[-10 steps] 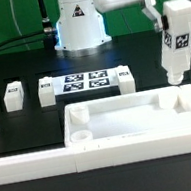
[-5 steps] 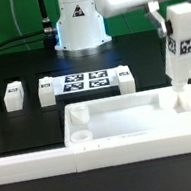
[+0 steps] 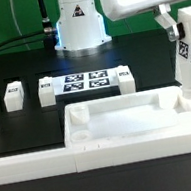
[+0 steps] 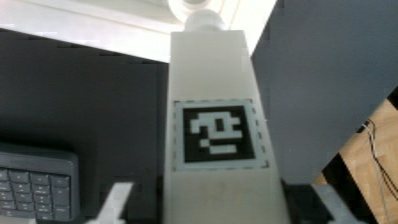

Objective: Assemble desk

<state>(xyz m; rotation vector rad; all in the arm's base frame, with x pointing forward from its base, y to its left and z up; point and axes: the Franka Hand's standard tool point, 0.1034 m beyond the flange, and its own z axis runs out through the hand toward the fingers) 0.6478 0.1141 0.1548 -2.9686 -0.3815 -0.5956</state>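
Desk assembly at what looked like the first-leg stage. The gripper (image 3: 178, 25) had its jaws drawn partway in and clamped on the two sides of one leg (image 3: 188, 67), which it held upright. The wrist view showed the same grip, fingers (image 4: 121, 203) flanking the tagged leg (image 4: 214, 130). The lower end of this leg stood at the near corner of the tabletop (image 3: 127, 115), on the exterior view's right. Whether it was already seated in that corner's socket or only resting above it could not be told.

The tabletop lay flat with its rim up. Its near corner socket (image 3: 81, 137) on the exterior view's left was empty, and so, apparently, was the far one on that side. The near corner below the held leg was too indistinct to judge.

Three loose legs lay beyond the tabletop's far rim: a first loose leg (image 3: 124, 77), a second (image 3: 47, 89) and a third (image 3: 12, 95) farthest from the tabletop. The marker board (image 3: 86, 82) lay between the first two.

Judged progress: no leg visibly fixed, one in hand at its corner, three yet to be fetched and fitted.
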